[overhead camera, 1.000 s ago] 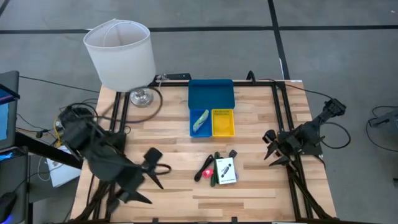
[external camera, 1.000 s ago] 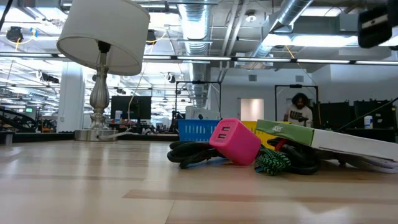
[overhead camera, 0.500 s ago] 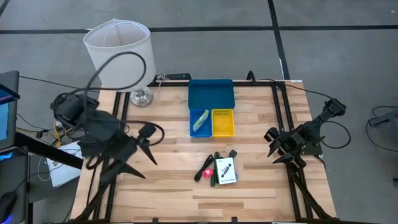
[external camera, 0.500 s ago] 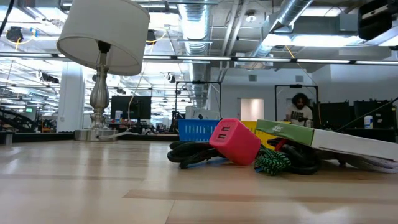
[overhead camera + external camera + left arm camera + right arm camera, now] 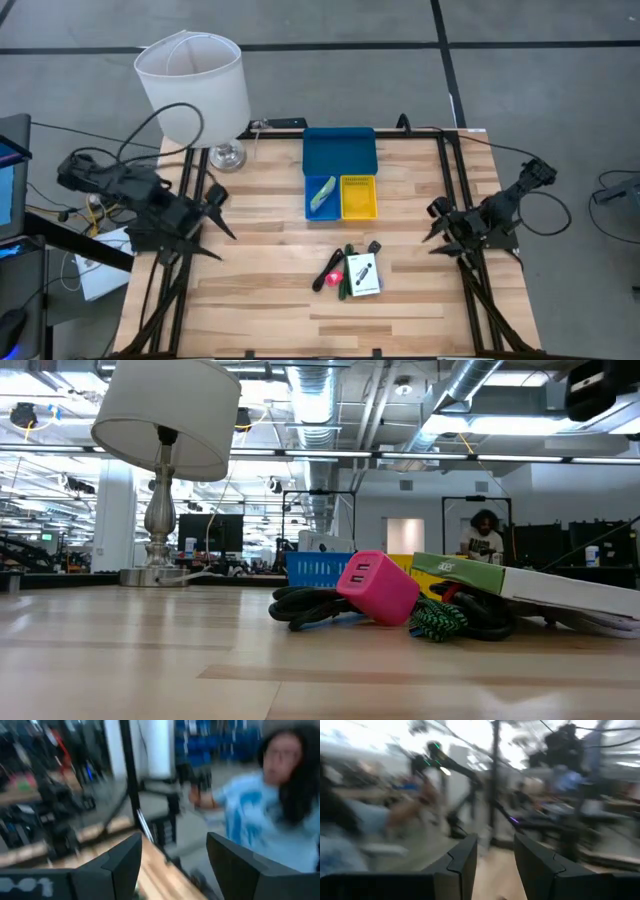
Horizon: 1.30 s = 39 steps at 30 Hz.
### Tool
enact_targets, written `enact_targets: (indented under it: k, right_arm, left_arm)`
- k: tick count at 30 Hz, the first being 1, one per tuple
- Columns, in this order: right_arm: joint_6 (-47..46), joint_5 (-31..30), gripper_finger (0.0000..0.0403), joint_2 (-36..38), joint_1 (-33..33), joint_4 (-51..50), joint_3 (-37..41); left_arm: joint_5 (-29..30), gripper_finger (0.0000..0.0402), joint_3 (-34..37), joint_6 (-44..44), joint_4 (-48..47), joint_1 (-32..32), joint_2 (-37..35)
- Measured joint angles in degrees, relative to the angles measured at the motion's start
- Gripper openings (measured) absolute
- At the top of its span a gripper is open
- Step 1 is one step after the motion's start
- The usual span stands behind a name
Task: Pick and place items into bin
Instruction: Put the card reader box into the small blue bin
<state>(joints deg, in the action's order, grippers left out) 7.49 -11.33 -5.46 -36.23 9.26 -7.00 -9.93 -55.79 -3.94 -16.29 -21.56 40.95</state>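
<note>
The counter [image 5: 260, 240] carries the bin [image 5: 340, 170] at its far middle, a pale green strip [image 5: 322, 192] already in its small blue square. The loose items [image 5: 352, 272] lie between the two claws. The left claw [image 5: 212, 212] and right claw [image 5: 437, 228] both hang open, holding nothing. Best, I judge, to drop straight over one item and close squarely.

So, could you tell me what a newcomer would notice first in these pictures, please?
Probably the big white lampshade at the table's far left corner, towering over everything. Next, the bright bin of blue and yellow trays at the middle back, a pale green strip in its small blue tray. In the low view, a pink charger block on tangled cables dominates.
</note>
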Motion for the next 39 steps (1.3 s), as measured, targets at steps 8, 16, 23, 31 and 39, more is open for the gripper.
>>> enact_targets:
  k: [8,16,23,31,39]
  right_arm:
    - [9.27,-14.61,0.0124,-7.95,0.0,-11.82,-7.19]
    - [7.17,-24.95,0.0124,-23.69,-0.57,-18.1,-10.43]
    - [-0.41,-35.77,0.0124,-34.95,-3.62,-19.46,-15.93]
    - [-6.74,-35.3,0.0155,-44.18,-8.09,-21.78,-23.19]
    - [-14.13,-34.91,0.0229,-53.77,-9.55,-25.97,-28.5]
  left_arm:
    - [0.22,0.0212,21.1,4.98,20.9,2.49,-13.48]
    - [1.28,0.0212,26.33,4.0,24.58,2.63,-13.87]
    - [1.62,0.0212,26.33,3.9,24.88,2.6,-11.19]
    - [1.6,0.0212,26.33,4.56,24.71,2.58,-9.77]
    - [1.59,0.0212,26.33,4.59,24.75,2.58,-9.86]
